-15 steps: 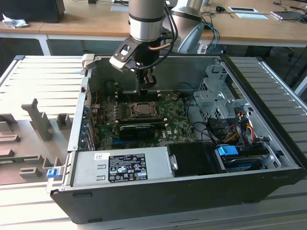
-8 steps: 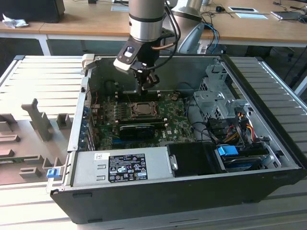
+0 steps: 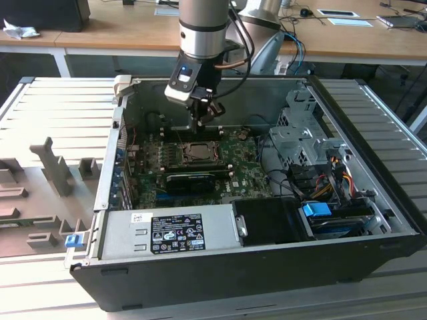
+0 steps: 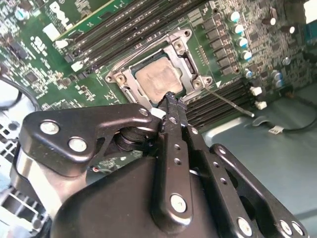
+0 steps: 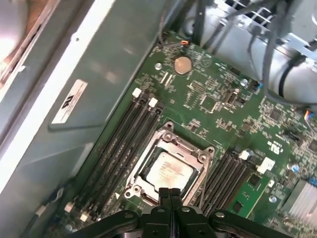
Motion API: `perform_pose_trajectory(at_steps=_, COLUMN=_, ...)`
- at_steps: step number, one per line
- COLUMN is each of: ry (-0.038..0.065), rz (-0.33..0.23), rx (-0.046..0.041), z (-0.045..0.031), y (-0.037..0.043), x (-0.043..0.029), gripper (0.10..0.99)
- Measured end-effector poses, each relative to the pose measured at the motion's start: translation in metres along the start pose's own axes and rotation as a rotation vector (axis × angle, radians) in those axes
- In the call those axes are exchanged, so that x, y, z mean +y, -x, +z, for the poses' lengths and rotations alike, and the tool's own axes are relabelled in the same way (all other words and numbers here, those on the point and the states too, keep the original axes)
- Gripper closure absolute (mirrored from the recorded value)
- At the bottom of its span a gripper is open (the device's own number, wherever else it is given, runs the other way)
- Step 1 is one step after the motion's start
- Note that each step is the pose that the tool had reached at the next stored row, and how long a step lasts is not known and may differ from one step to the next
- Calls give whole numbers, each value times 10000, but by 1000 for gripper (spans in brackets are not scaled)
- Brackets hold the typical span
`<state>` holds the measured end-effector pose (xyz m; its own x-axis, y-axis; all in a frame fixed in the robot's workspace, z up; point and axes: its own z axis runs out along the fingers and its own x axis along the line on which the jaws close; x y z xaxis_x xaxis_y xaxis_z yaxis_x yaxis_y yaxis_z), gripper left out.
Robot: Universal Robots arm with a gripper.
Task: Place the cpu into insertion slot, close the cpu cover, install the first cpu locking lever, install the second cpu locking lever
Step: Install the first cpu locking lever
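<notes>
The cpu (image 4: 156, 80) (image 5: 168, 171), a pale silvery square, lies in the insertion slot (image 3: 198, 152) on the green board. The cpu cover (image 4: 185, 58) (image 5: 172, 145) lies flat around it as a metal frame. A thin metal lever (image 4: 230, 102) sticks out from one socket corner over the memory slots. My gripper (image 3: 199, 123) (image 4: 171, 99) (image 5: 171, 194) hangs just above the socket's edge, shut with nothing between its fingers. In both wrist views the fingertips sit at the rim of the cover.
The board sits deep in an open computer case (image 3: 373, 200). Long black memory slots (image 5: 124, 144) flank the socket. A long black card (image 3: 190, 180), a power supply (image 3: 173, 233), a drive cage (image 3: 300, 127) and cable bundles (image 3: 327, 175) stand around it.
</notes>
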<state>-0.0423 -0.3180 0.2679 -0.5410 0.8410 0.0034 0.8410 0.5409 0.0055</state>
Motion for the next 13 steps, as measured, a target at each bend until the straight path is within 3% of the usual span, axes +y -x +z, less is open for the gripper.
perform_pose_trajectory(at_steps=4, ry=-3, rz=-810, rx=4, z=3, y=0, x=-1, gripper=980)
perform_pose_trajectory(at_steps=8, ry=-7, rz=-2244, rx=12, z=4, y=0, x=0, gripper=980)
perform_pose_trajectory(at_steps=13, ry=-11, rz=-3274, rx=19, z=6, y=0, x=0, gripper=980)
